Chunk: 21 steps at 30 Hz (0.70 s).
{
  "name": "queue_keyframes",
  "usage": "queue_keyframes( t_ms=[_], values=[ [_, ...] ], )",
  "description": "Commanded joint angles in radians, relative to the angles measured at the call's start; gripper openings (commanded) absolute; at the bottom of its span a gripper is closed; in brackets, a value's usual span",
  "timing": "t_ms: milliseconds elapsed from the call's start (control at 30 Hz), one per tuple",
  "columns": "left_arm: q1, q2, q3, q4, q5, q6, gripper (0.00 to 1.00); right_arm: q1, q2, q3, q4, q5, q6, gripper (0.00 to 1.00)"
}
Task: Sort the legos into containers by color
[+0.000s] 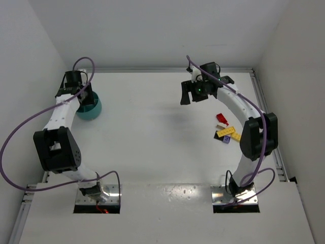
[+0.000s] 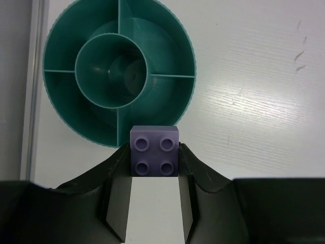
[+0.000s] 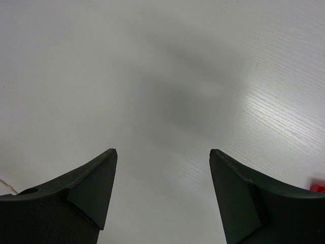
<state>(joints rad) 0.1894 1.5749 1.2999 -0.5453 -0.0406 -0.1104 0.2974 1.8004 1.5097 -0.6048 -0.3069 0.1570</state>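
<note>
The step in hand is delivery of one brick to the teal bowl (image 2: 167, 101). The left gripper (image 1: 84, 97) pinches a blue-violet brick (image 2: 155, 151) between its jaws, studs facing the wrist camera. In the left wrist view the brick sits at the bowl's 6 o'clock rim, partly overlapping the outer compartment between 3 and 6 o'clock; how high above the rim it hangs cannot be told. The bowl has a round centre cup and four outer compartments, and every part that shows is bare. In the top view the bowl stands at about 10 o'clock on the table (image 1: 152, 152). The remaining legos (image 1: 226, 129) lie close together at about 3 o'clock. The right gripper (image 3: 162, 152) hangs over bare table with jaws spread and nothing between them; a red brick (image 3: 317, 185) shows at its view's 4 o'clock edge. The next move calls for carrying the held brick inward toward 12 o'clock until it is fully over one compartment, then parting the jaws.
</note>
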Motion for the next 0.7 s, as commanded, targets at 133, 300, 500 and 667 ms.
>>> queue_keyframes(
  t_ms=[133,300,500,667],
  values=[
    [-0.005,0.016,-0.005,0.051,-0.053,-0.009,0.13,-0.001,0.014,0.058,-0.001,-0.006,-0.011,0.74],
    [-0.005,0.037,-0.014,0.07,-0.062,-0.009,0.15,-0.001,0.024,0.058,-0.001,-0.015,-0.011,0.74],
    [-0.005,0.066,-0.014,0.079,-0.073,-0.009,0.19,-0.001,0.033,0.067,-0.01,-0.024,-0.011,0.74],
    [-0.005,0.066,-0.025,0.099,-0.073,0.0,0.33,-0.001,0.042,0.067,-0.01,-0.024,-0.011,0.74]
  ],
)
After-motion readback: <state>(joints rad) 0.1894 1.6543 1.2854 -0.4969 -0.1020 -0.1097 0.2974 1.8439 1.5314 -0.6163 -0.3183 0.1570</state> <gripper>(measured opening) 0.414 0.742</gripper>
